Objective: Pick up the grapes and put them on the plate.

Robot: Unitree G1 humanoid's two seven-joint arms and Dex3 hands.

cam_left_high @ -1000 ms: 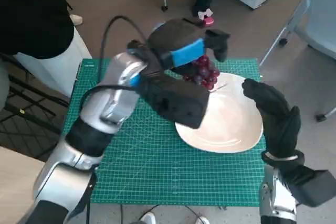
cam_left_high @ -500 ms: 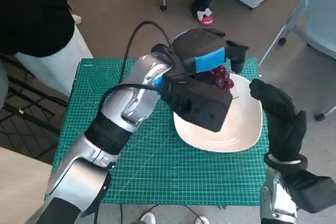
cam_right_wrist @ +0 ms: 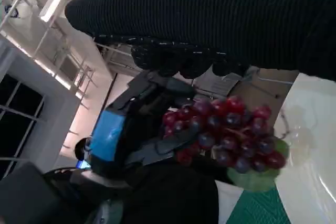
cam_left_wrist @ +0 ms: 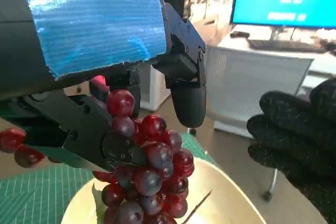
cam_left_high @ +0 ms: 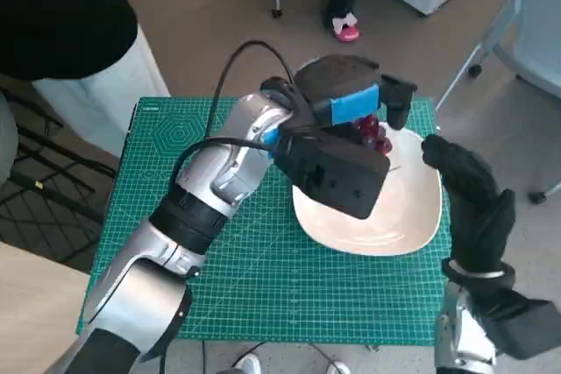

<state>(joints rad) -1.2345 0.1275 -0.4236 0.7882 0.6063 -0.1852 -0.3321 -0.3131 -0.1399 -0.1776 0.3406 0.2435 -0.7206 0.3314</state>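
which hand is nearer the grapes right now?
Left. The left hand holds the grapes in its fingers, over the far part of the plate. The right hand sits at the plate's right edge, apart from the bunch.

Red grapes [cam_left_high: 372, 136] above white plate [cam_left_high: 412, 208]

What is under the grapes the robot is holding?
The white plate lies under the grapes, which the left hand holds over its far edge. They do not touch it; they hang clear above it.
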